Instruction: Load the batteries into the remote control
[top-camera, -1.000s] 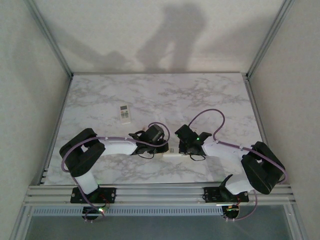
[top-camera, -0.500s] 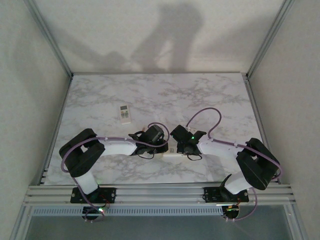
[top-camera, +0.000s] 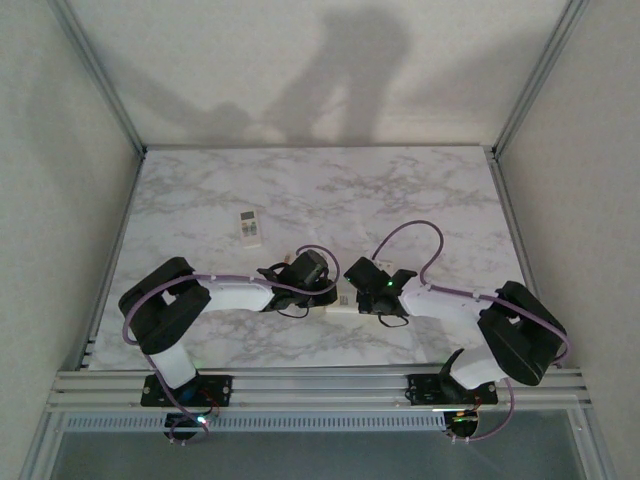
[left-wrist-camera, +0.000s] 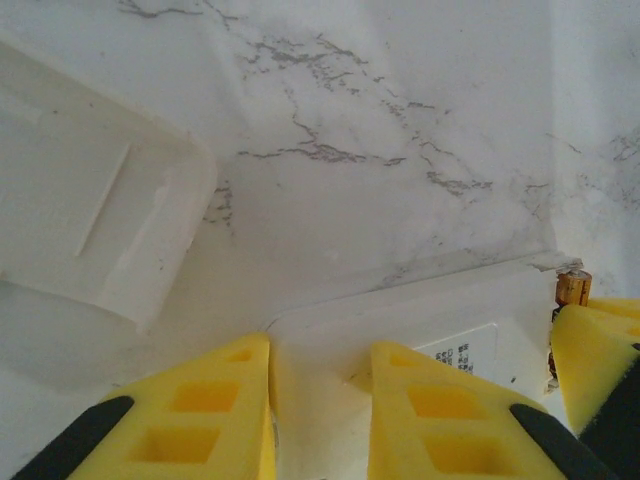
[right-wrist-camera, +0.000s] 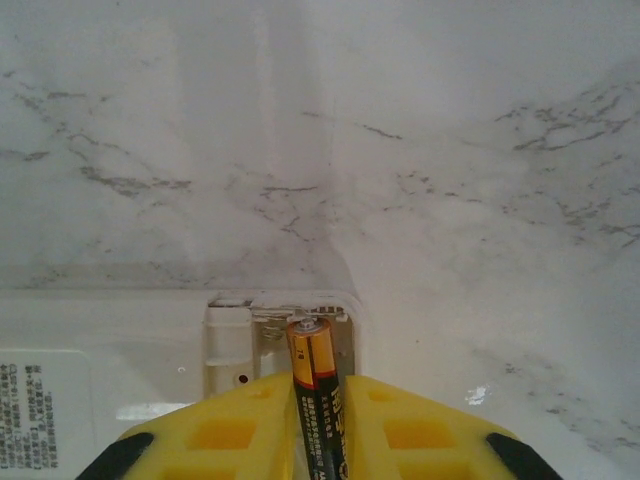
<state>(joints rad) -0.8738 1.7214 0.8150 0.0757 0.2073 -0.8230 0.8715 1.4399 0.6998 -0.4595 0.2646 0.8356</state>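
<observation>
Smooth and faintly shiny across the table (top-camera: 400, 190), white with grey veins like marble. Smooth white plastic on the remote control (right-wrist-camera: 100, 320), slightly glossy, with a flat printed label (right-wrist-camera: 30, 410) on its back. Glossy black-and-orange wrap on the battery (right-wrist-camera: 315, 375) at the remote control's end, bare metal at the tip. Matt yellow, plastic-looking, on the right gripper's fingers (right-wrist-camera: 225, 430) and the left gripper's fingers (left-wrist-camera: 200, 420). Dull grey metal on the rails (top-camera: 320, 383), nearer than the remote control.
</observation>
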